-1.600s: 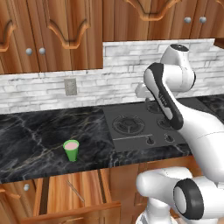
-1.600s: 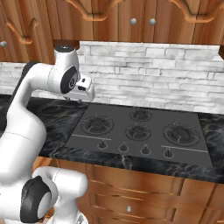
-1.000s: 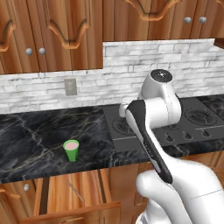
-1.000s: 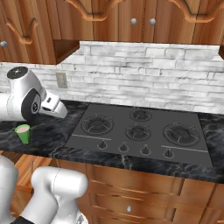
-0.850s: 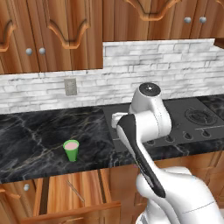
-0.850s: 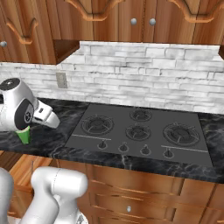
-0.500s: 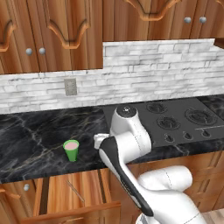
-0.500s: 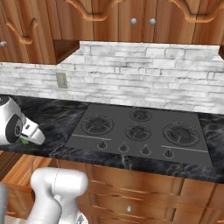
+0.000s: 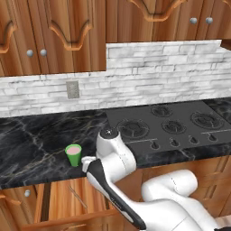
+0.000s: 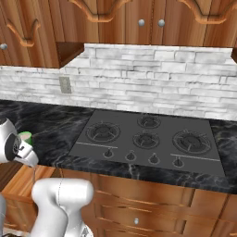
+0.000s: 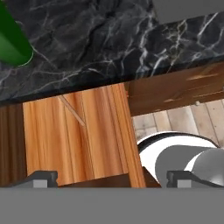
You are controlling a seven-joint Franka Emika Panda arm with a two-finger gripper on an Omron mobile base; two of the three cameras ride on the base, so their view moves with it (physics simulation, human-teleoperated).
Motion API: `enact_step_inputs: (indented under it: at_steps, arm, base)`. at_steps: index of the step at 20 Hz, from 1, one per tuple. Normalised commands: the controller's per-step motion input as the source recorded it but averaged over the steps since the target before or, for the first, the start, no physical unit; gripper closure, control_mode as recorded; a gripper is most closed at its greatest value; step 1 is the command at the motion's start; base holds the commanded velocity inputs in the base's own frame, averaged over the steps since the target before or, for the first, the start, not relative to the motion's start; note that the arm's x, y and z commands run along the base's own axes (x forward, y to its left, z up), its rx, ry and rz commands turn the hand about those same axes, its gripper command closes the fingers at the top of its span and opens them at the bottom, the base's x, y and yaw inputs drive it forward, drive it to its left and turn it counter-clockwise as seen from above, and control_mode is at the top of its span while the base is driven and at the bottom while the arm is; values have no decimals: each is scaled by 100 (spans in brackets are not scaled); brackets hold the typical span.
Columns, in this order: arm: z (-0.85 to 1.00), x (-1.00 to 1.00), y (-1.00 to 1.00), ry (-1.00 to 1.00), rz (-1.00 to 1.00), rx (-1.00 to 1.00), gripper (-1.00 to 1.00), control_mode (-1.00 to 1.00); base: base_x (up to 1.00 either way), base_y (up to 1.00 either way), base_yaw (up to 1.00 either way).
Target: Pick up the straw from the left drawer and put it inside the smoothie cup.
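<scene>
Since the earlier frames, the arm has been swung down and to the left, from above the stove point(image 9: 169, 124) to the counter's front edge, so that the hand is now brought over the left drawer point(image 9: 58, 205). This placement is judged to serve the first step of the task: the camera on the hand is aimed down into the open drawer so the straw can be approached from above.

The straw point(image 11: 72, 110) is seen in the hand view lying flat and slanted on the light wood-grain floor of the drawer, close under the counter edge; it is also made out in the left base view as a thin pale line point(image 9: 77, 197) on the drawer floor. It is not touched by anything.

The gripper point(image 11: 110, 177) is held above the drawer with its two dark fingertips point(image 11: 41, 177) set wide apart, and nothing is held between them. The straw lies well ahead of the tips rather than between them, so a further descent and a shift toward the counter edge are judged to be needed before a grasp.

The smoothie cup point(image 9: 73, 154) is left standing upright on the black marble counter point(image 9: 31, 149), just behind the drawer and beside the arm's hand, where it can be reached with a short lift once the straw is taken.
</scene>
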Motion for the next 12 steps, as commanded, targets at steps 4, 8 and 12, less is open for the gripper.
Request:
enact_step_inputs:
  at_steps: [4, 8, 12]
  arm:
    - [-77, 0, 43, 11, 0, 0, -100, -100]
    - [-68, -3, 36, 14, 1, -2, -100, -100]
    - [-56, -22, 26, 10, 6, -5, -100, -100]
  base:
    - [0, 0, 0]
    - [0, 0, 0]
    - [0, 0, 0]
